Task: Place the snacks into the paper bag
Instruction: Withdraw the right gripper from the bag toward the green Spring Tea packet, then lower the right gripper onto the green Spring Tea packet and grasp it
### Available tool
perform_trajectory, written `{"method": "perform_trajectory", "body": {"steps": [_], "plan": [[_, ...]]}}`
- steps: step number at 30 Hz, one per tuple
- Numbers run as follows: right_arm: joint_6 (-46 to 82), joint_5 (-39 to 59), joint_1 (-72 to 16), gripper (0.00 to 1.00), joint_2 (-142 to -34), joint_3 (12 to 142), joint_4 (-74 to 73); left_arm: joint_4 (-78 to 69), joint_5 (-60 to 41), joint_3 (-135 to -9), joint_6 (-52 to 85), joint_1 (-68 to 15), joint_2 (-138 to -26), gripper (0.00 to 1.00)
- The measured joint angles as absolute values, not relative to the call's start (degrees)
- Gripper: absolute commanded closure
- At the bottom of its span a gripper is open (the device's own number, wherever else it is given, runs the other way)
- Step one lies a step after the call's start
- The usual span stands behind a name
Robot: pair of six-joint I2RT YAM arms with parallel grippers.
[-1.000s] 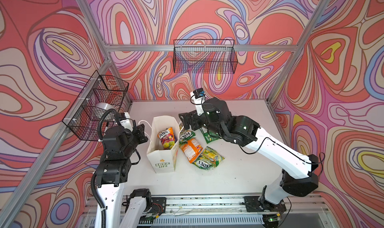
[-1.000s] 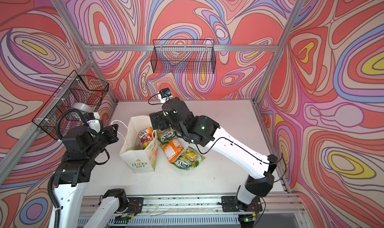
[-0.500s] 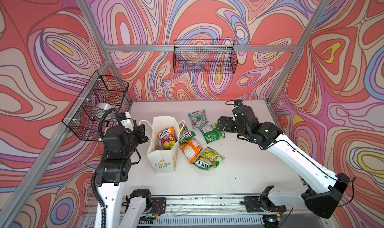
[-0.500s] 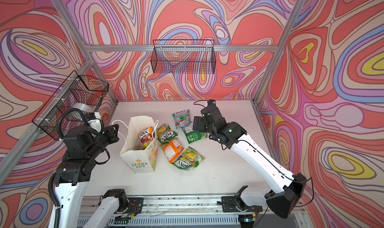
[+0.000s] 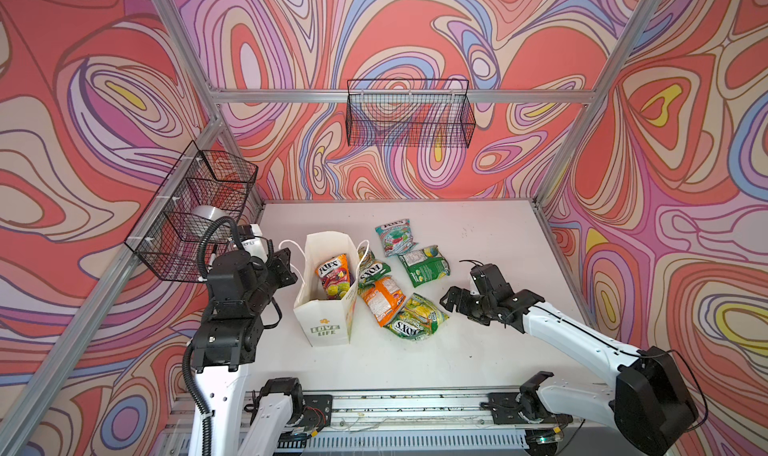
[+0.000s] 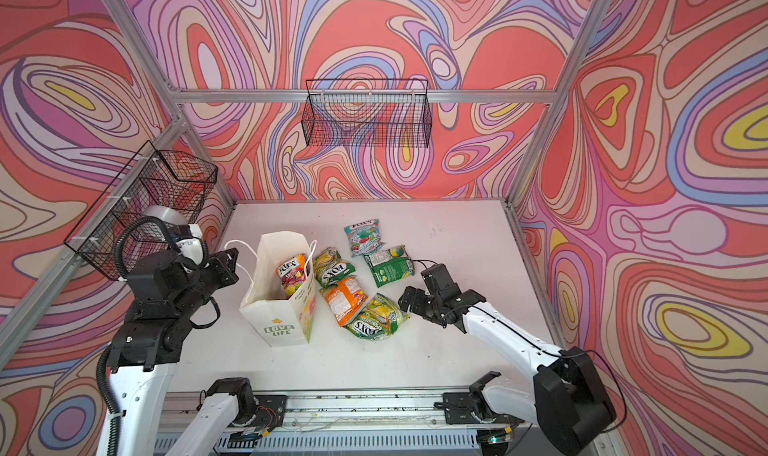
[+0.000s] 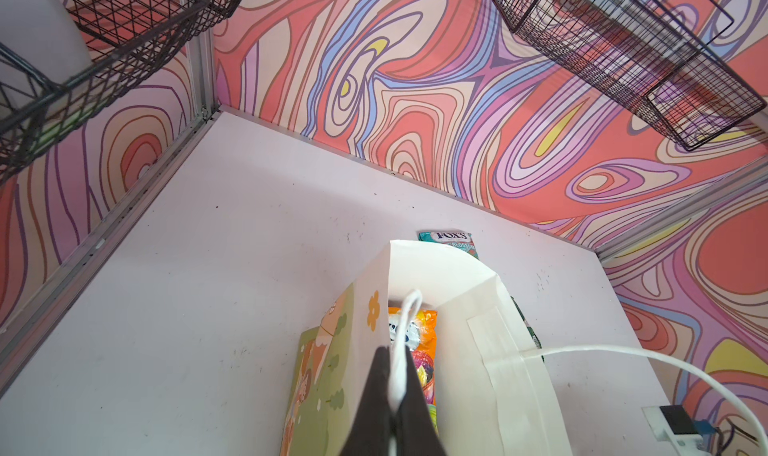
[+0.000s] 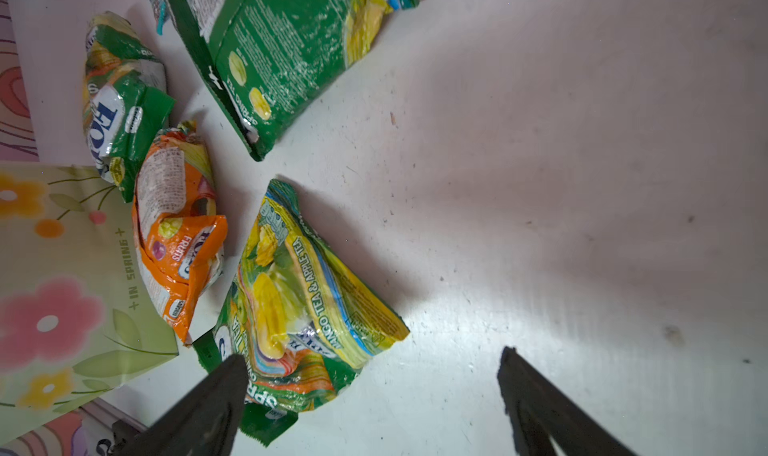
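Where a second earlier the right arm had been stretched across the loose snacks toward the mouth of the paper bag [image 5: 324,325], it was now found drawn back toward the front right of the table [image 5: 478,350]. Half a second earlier it had been seen beside the dark green packet [image 5: 424,265]. The right gripper [image 5: 453,300] was held low with its jaws spread wide and nothing between them, just beside the yellow-green packet [image 5: 415,319]. In the right wrist view one finger [image 8: 216,391] was seen over a corner of that packet; whether contact was made could not be told.

The left gripper [image 7: 392,371] was kept pinched shut on one white cord handle [image 7: 405,321] of the bag, as in the earlier frames. The bag was left standing upright at left of centre, unmoved, with one orange-and-purple packet [image 5: 332,277] inside it as before.

Five packets were left lying on the table to the right of the bag, none shifted. They were a green packet [image 5: 372,269] against the bag's side, an orange packet [image 5: 382,300] below it, the yellow-green one, the dark green one and a teal-red packet [image 5: 395,238] farthest back. The last two, hidden by the arm a second earlier, were uncovered.
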State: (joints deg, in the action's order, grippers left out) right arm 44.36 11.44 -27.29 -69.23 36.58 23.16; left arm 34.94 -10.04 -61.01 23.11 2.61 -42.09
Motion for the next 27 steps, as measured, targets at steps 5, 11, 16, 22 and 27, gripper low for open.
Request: {"method": "perform_trajectory", "body": {"steps": [5,11,16,22,27], "plan": [[47.6,15.1,-27.3,0.02,-71.2,31.9,15.6,34.9,-10.0,-61.0,23.1,2.6,-42.1,1.00],[49.6,18.0,-27.3,0.04,-74.6,30.7,9.0,34.9,-10.0,-61.0,23.1,2.6,-42.1,1.00],[51.1,20.3,-27.3,0.07,-77.0,29.6,4.2,34.9,-10.0,-61.0,23.1,2.6,-42.1,1.00],[52.0,21.5,-28.1,0.14,-78.8,29.6,1.3,34.9,-10.0,-61.0,23.1,2.5,-42.1,1.00],[52.7,22.0,-29.7,0.19,-80.5,29.6,-1.3,34.9,-10.0,-61.0,23.1,2.6,-42.1,1.00]]}}
